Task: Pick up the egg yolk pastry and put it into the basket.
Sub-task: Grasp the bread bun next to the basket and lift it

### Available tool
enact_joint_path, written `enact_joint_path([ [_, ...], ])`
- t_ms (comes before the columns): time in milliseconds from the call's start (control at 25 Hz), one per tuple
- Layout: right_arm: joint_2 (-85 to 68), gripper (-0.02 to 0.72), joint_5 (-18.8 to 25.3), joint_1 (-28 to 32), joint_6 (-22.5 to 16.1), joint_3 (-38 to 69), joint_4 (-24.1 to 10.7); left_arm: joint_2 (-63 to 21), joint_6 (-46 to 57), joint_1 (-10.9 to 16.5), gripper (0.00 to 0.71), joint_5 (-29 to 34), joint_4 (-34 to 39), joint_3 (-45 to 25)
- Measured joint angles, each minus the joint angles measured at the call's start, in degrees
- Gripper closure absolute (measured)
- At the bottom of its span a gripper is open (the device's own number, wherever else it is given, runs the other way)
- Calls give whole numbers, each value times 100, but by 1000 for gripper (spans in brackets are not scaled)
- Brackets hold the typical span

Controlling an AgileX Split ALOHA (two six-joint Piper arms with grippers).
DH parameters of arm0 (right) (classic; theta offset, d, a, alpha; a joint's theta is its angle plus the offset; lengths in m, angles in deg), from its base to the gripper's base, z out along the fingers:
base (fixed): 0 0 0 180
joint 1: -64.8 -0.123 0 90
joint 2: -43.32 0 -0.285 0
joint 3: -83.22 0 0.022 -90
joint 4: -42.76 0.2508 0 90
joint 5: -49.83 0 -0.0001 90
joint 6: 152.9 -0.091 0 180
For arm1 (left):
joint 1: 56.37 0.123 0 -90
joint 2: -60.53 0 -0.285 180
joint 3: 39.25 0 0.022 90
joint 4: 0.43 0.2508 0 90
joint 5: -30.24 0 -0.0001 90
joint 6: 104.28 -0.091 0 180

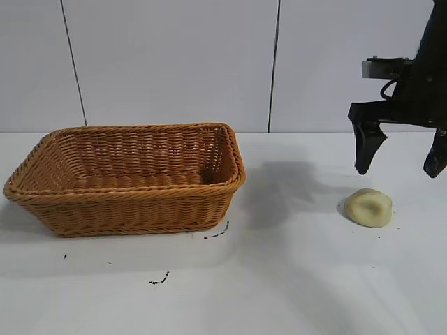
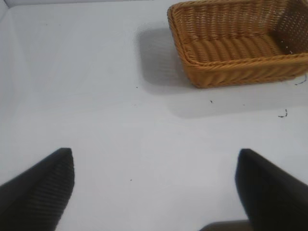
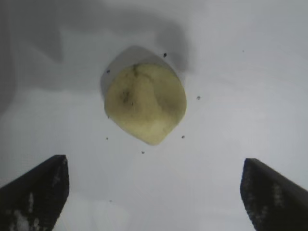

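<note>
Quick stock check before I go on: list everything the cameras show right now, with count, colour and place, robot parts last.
basket: one, orange-brown woven wicker, on the table at the exterior view's left, nothing visible inside it.
egg yolk pastry: one, pale yellow-beige, on the table at the exterior view's right, well apart from the basket.
table: one, white, with a few small dark specks near the basket and around the pastry.
wall: white panels with dark seams, behind the table.
right claw: one, black, pointing down, open, above the pastry and not touching it.
left claw: one, black, open, over bare table, basket farther off; seen only in its own wrist view.
</note>
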Motion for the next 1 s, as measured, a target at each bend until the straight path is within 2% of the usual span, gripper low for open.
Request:
enact_joint_path([
  [400,266,18,-179,0,18,0,42,0,0,0,17,0,0,0],
  [520,266,120,-141,0,18,0,42,0,0,0,17,0,0,0],
  [720,266,419,-109,0,18,0,60,0,0,0,17,0,0,0],
  [800,266,495,-109,0,18,0,60,0,0,0,17,0,0,0],
  [1000,253,542,-66,0,44,0,60,0,0,0,17,0,0,0],
])
